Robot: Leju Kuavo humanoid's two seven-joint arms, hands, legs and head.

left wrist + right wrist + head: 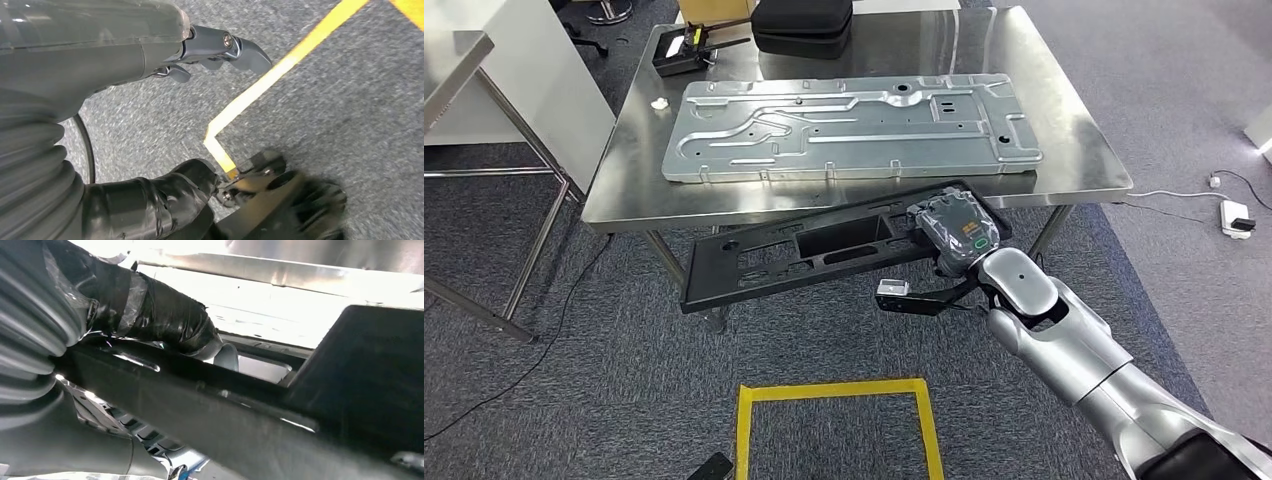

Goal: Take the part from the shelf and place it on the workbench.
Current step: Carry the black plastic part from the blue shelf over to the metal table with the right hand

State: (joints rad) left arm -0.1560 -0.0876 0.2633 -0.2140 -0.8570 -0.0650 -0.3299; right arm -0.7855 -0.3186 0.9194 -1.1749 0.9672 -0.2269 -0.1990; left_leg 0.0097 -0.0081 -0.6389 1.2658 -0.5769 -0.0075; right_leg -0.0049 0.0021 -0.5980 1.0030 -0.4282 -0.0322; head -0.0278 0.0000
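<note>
A long black plastic part (809,250) with cut-outs hangs in the air just in front of the steel workbench (1079,150), its right end overlapping the bench's front edge. My right hand (954,228) grips that right end. In the right wrist view the thumb (165,315) lies over the black part (235,410), pressing on its rail, with the bright bench edge beyond. My left hand (210,50) hangs over grey carpet with its fingers loosely curled and nothing in them.
A large silver stamped metal panel (849,125) covers most of the workbench. A black case (804,25) and a small black tool (679,50) sit at the bench's far edge. Another table (454,60) stands to the left. Yellow tape (834,400) marks a square on the carpet.
</note>
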